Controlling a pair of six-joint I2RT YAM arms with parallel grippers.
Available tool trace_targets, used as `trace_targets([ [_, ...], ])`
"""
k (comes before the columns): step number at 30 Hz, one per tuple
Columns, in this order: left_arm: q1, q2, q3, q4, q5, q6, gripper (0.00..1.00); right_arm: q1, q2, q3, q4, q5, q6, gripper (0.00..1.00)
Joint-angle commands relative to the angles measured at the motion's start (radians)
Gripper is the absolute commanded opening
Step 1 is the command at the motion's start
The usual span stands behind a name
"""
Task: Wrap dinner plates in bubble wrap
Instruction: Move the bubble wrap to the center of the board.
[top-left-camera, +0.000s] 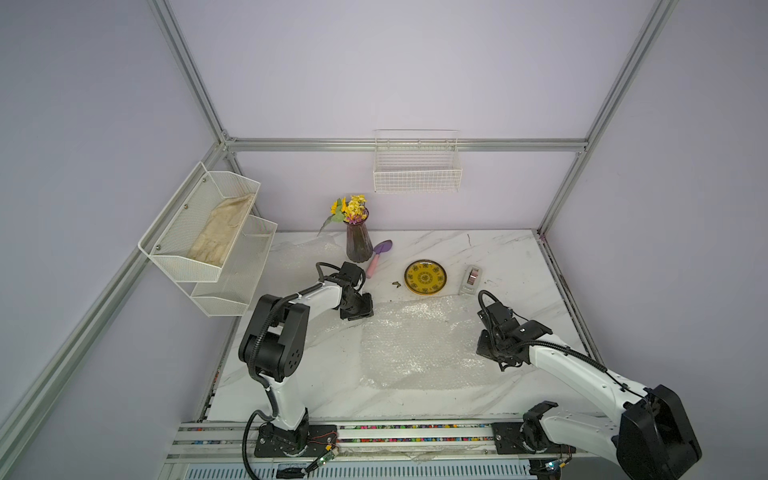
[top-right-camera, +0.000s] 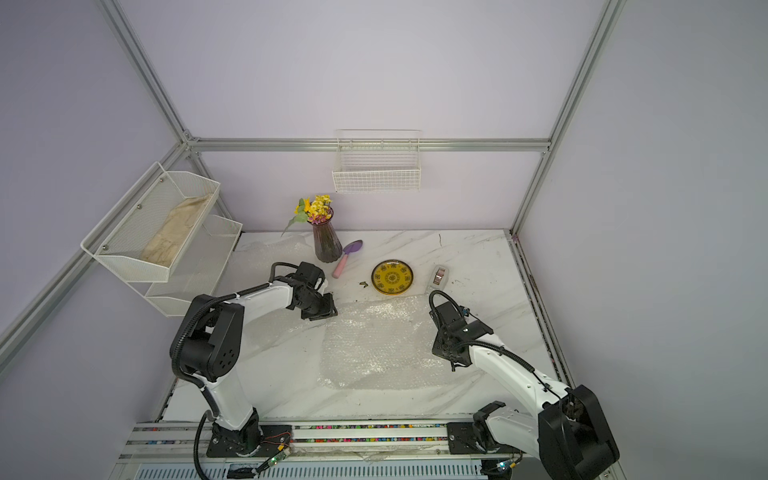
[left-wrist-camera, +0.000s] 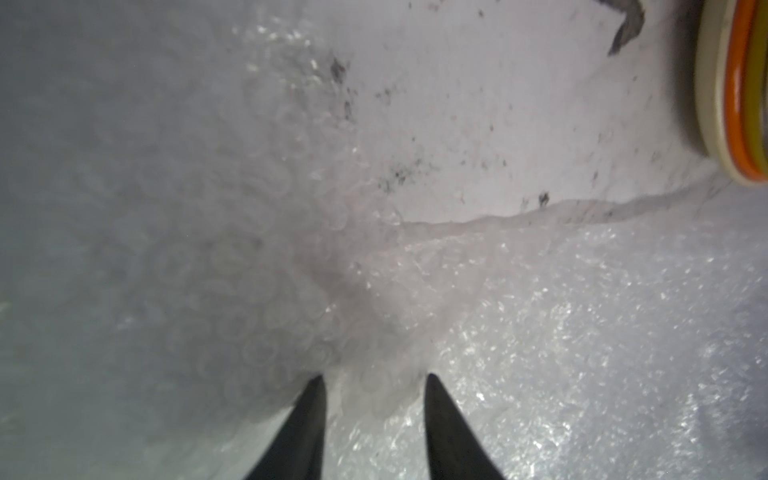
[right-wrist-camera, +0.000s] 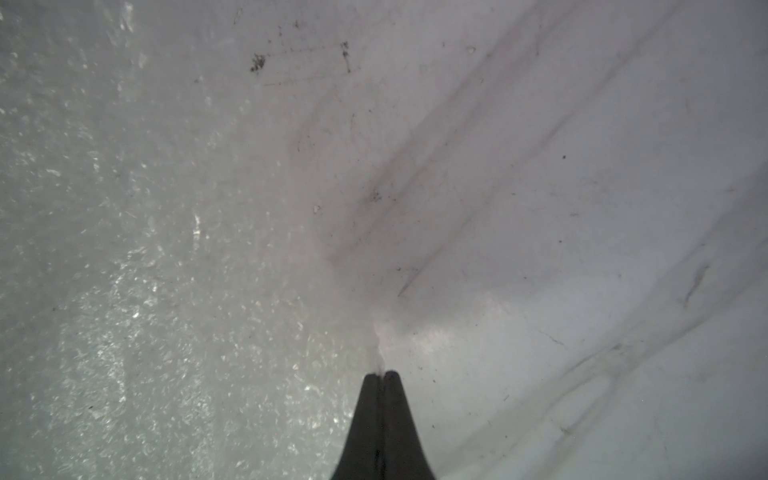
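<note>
**Top views.** In both top views I find one bubble wrap sheet spread flat at the middle of the marble table. The yellow patterned plate lies just beyond the sheet's far edge, on bare marble. A grey tape dispenser stands near it on the right. A purple trowel and a vase of yellow flowers are on its left. A second bubble wrap piece lies in the far left corner beside the mesh shelf. The left gripper is down at the sheet's far left corner and the right gripper at its right edge. I cannot read either pincer's state from here.

**Left wrist.** The left gripper has its jaws apart, straddling a bunched ridge of the bubble wrap sheet. I cannot tell whether the fingers press on it. At the frame's edge three rims show stacked: cream plate, orange plate and yellow patterned plate. The stack sits just beside the sheet's edge; contact is unclear.

**Right wrist.** The right gripper is closed, fingers together, nipping the edge of the bubble wrap sheet. The wrap rises to a small peak at the tips. Bare marble lies alongside.
</note>
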Motion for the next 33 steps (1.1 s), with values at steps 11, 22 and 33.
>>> trace_targets([
  [11,0.081,0.041,0.197,-0.104,-0.109,0.117,0.16,-0.003,-0.003,-0.036,0.075,0.030,0.083,0.00],
  [22,-0.074,-0.194,0.104,-0.191,-0.079,0.063,0.51,-0.003,0.029,0.159,0.030,0.061,-0.069,0.47],
  [33,-0.312,-0.354,-0.268,-0.174,-0.024,-0.131,0.44,-0.122,0.468,0.470,0.330,-0.337,-0.212,0.60],
])
